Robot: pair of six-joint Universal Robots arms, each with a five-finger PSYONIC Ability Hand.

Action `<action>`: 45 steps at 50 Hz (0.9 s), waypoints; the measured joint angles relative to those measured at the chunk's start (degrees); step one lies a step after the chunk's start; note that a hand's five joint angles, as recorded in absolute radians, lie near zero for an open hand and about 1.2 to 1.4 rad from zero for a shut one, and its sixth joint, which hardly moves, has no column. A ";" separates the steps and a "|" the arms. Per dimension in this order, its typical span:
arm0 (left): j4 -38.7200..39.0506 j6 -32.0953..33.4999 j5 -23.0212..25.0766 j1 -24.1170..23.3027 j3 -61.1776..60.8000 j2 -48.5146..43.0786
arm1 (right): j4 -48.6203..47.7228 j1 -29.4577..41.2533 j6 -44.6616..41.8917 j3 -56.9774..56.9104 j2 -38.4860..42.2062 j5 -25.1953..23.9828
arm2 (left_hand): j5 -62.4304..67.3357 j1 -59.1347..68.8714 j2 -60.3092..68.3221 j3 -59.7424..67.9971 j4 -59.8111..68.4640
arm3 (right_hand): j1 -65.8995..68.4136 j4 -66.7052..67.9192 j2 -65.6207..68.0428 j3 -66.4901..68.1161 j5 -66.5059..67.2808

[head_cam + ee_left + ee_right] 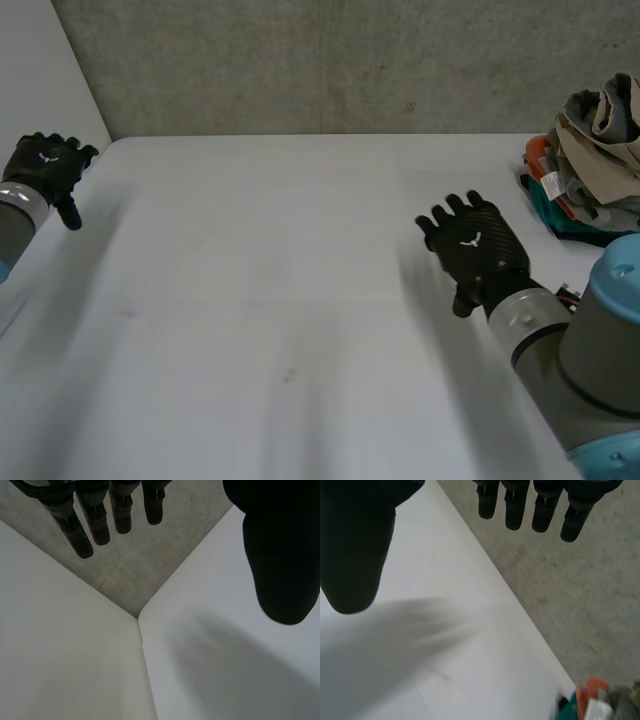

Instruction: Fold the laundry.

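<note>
On the table [270,300]: hands empty, laundry pile [590,160] untouched.
At 9 o'clock the left hand [45,165] has straight, parted fingers; at 3 o'clock the right hand [475,250] is spread and empty. The laundry pile sits at 2 o'clock, on the edge: a coarse grab may drag several garments or tip it off.

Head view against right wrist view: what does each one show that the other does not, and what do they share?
Head view: the left black robot hand at the white table's left edge, and most of the crumpled multicoloured laundry pile. Right wrist view: the right black robot hand from its palm side, fingers straight, holding nothing. Shared: the table, the grey concrete wall, the pile's orange and teal cloth.
</note>
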 measured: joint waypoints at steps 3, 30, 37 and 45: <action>0.43 0.05 -0.71 -0.66 0.80 -0.44 | -1.18 1.57 0.88 -0.01 -0.05 0.02 | 0.00 0.00 0.00 0.00 0.00 | 0.00 -0.14 -0.05 -0.11 0.00; 1.20 10.92 -5.16 1.40 3.35 -4.79 | 1.86 -2.82 5.32 -4.23 1.93 -5.51 | 0.00 0.00 0.00 0.00 0.00 | 0.00 -0.13 -0.05 -0.11 0.00; -0.17 12.17 -1.61 1.62 3.34 -4.81 | 12.09 -5.28 0.38 -9.06 3.15 -5.76 | 0.00 0.00 0.00 0.00 0.00 | 0.00 -0.14 -0.05 -0.11 0.00; -1.18 8.36 -0.06 -0.01 2.88 -1.56 | 17.22 -7.46 -0.42 -13.52 2.91 -6.50 | 0.00 0.00 0.00 0.00 0.00 | 0.00 -0.14 -0.05 -0.11 0.00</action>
